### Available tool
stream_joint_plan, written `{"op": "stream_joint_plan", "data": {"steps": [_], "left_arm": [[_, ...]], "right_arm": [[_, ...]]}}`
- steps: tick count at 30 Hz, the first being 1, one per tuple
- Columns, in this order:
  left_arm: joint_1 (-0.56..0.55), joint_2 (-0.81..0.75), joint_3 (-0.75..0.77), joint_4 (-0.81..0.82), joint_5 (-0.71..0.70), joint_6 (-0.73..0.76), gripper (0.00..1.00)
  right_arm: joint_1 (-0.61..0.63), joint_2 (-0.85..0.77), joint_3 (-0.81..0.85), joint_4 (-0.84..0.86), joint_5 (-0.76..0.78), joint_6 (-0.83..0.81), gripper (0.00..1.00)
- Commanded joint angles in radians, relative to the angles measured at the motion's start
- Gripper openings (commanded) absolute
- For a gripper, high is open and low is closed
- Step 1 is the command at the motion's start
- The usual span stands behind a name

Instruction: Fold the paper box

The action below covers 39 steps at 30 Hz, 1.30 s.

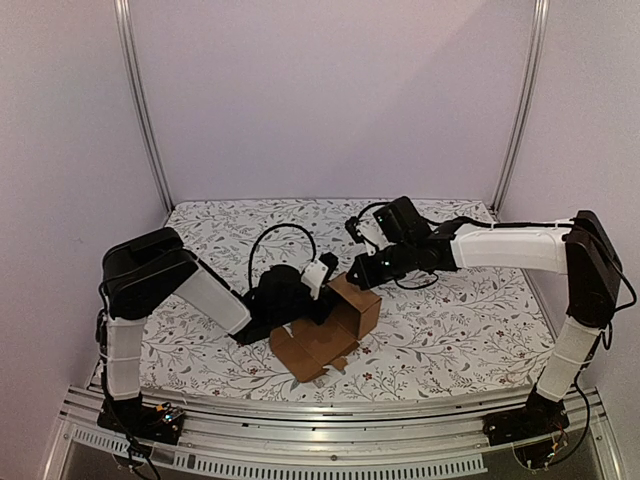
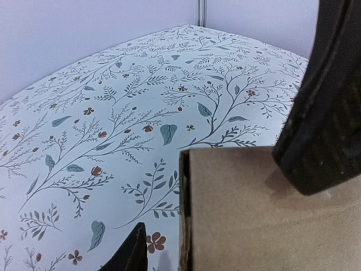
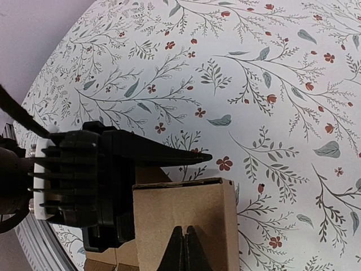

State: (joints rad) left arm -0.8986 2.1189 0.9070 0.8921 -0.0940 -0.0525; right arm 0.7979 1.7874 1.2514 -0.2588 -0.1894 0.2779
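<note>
The paper box (image 1: 325, 340) lies mid-table, half folded: a raised cube part (image 3: 186, 209) at the right, with flat flaps spread toward the front. My right gripper (image 3: 185, 240) is shut, its tips resting on the cube's upper panel (image 2: 265, 220); its dark fingers (image 2: 327, 113) also show in the left wrist view. My left gripper (image 1: 322, 283) reaches in from the left. One of its fingers (image 3: 169, 155) runs along the outside of the cube's far wall, a small gap away from it (image 2: 132, 251). The other finger is hidden by cardboard.
A floral cloth (image 1: 450, 320) covers the table. Metal frame posts (image 1: 145, 120) stand at the back corners against plain walls. An aluminium rail (image 1: 330, 410) runs along the near edge between the two arm bases.
</note>
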Motion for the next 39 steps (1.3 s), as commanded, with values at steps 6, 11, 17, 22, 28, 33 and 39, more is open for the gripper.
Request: {"op": "stream_joint_plan", "data": {"steps": [6, 11, 17, 22, 28, 33, 39], "left_arm": [[-0.001, -0.099, -0.087, 0.011, -0.002, -0.032, 0.35], [-0.002, -0.092, -0.088, 0.004, 0.008, -0.050, 0.27], [-0.003, -0.096, -0.091, -0.004, 0.014, -0.050, 0.16], [-0.005, -0.115, -0.105, -0.017, 0.025, -0.045, 0.01], [-0.009, -0.188, -0.085, -0.138, 0.007, -0.043, 0.00], [-0.011, -0.264, -0.015, -0.372, -0.028, -0.072, 0.00], [-0.010, -0.334, 0.174, -0.825, -0.078, -0.233, 0.00]], "right_arm": [[0.005, -0.076, -0.025, -0.017, 0.026, 0.016, 0.00], [0.006, -0.090, -0.035, -0.018, 0.031, 0.021, 0.00], [0.006, -0.108, -0.041, -0.021, 0.034, 0.021, 0.00], [0.005, -0.121, -0.041, -0.024, 0.038, 0.023, 0.00], [0.005, -0.159, -0.040, -0.043, 0.050, 0.018, 0.01], [0.006, -0.212, -0.037, -0.094, 0.063, -0.004, 0.01], [-0.004, -0.310, -0.024, -0.192, 0.089, -0.036, 0.03]]}}
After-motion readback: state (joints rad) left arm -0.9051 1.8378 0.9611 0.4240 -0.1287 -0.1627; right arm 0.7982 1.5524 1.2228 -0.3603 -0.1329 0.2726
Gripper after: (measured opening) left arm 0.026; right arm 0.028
